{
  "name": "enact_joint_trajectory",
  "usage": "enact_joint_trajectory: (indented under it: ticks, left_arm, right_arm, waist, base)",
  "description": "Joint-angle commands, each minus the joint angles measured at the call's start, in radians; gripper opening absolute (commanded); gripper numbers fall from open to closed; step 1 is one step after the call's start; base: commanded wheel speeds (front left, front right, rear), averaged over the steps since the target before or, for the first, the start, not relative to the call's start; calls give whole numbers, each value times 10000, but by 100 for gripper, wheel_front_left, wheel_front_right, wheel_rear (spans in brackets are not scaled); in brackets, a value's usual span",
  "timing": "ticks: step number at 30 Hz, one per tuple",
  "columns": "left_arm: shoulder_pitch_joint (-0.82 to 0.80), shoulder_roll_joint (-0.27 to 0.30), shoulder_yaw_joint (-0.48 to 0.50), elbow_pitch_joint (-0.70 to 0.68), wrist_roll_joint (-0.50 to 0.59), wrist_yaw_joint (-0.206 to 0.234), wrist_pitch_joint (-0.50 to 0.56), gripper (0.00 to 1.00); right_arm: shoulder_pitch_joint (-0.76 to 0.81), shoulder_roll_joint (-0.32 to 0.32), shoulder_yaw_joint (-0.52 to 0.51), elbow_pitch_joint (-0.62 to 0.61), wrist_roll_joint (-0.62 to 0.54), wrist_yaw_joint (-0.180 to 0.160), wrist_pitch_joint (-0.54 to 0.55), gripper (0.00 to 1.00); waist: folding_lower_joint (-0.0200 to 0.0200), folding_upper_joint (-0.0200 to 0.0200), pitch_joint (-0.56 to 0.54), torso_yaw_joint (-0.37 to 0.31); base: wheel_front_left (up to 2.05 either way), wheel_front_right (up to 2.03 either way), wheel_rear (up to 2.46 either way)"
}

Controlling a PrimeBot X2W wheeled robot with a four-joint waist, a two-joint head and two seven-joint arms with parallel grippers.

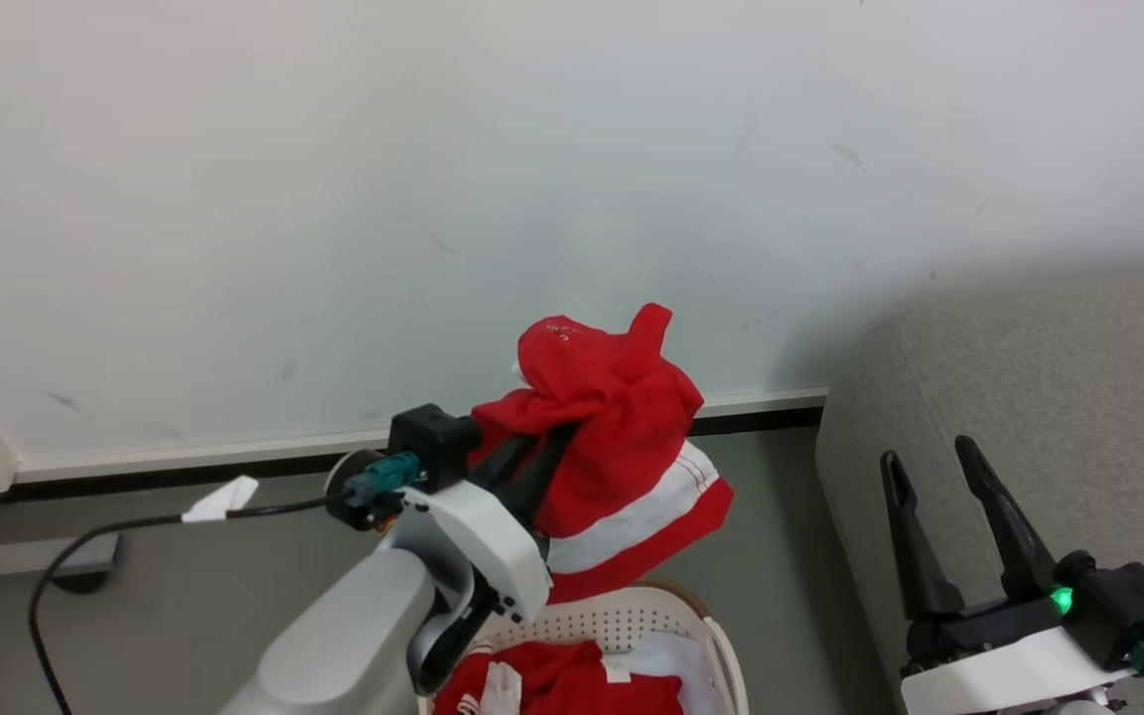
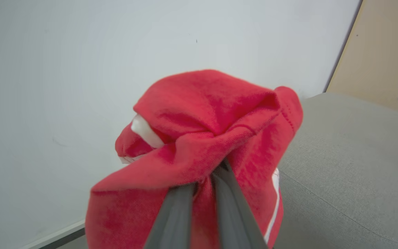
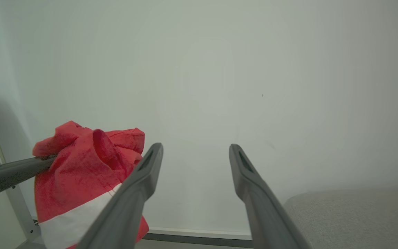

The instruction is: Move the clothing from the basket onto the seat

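Light was bright, soft and even across the wall (image 1: 433,149). A faint shadow lay on the wall just above the seat (image 1: 1029,397), and another dimmed the wall's left edge in the right wrist view. In the left wrist view the red cloth (image 2: 202,121) before the wall looked slightly soft, and the fingers (image 2: 174,221) were blurred.

Wall: we face a plain pale wall (image 1: 433,149), faintly scuffed | Skirting (image 1: 185,459): white strip over dark band | Floor (image 1: 234,576): grey, crossed by a black cable (image 1: 135,523) | Side: we see a tan panel (image 2: 385,52)
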Motion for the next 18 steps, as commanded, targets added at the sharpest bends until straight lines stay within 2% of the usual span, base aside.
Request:
enact_joint_trajectory:
  ticks: [1, 8, 14, 18]
  left_arm:
    - [87, 235, -4, -318, 10, 149, 67, 0]
    - [506, 833, 246, -2368, -151, 883, 668, 0]
    - [909, 1153, 248, -3453, -234, 1210, 1077, 0]
    - [1060, 1243, 192, -3906, -224, 1312, 1239, 0]
  right_arm:
    - [117, -46, 71, 59, 22, -21, 8, 100]
    - [-101, 19, 483, -43, 108, -21, 9, 100]
    - [-195, -321, 1116, -30, 413, -21, 9, 100]
    - [-444, -715, 2000, 197, 662, -21, 9, 100]
  waist:
    - [3, -1, -60, 43]
    - [3, -1, -184, -9]
    - [3, -1, -153, -16]
    - [3, -1, -90, 36]
  base:
    - [0, 0, 0]
    - [0, 0, 0]
    - [0, 0, 0]
    - [0, 0, 0]
